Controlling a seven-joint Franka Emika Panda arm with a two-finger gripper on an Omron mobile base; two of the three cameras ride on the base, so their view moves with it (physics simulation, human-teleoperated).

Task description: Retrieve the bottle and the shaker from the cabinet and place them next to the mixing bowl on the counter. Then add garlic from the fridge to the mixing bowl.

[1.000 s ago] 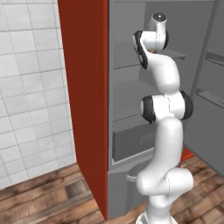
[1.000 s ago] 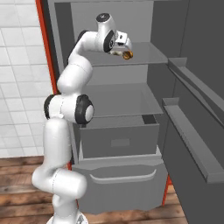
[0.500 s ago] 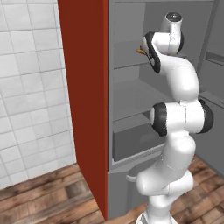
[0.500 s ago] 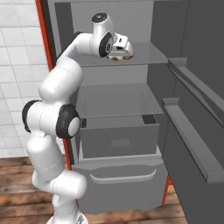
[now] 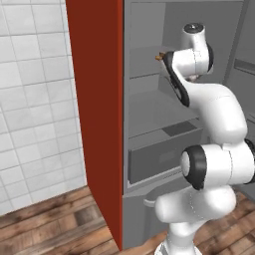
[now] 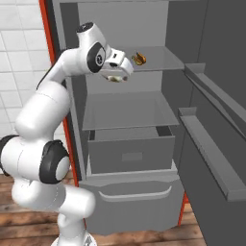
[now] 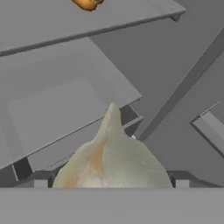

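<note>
Arm: reared tall before the open fridge [image 6: 192,120], elbow bent, wrist turned at upper-shelf height. Against the earlier frames the elbow has swung outward and the hand has drawn back from the shelf.

Gripper [image 6: 115,77]: fingers set wide, clasping the garlic [image 7: 114,162]; the grip looks firm, though the finger contact is partly hidden in the hand view.

Garlic: cream bulb, tip toward 12 o'clock in the hand view.

Small brown item [image 6: 139,58]: on the upper shelf, at 2 o'clock from the gripper, apart.

Drawer [image 6: 130,149]: low in the fridge, below the hand.
</note>
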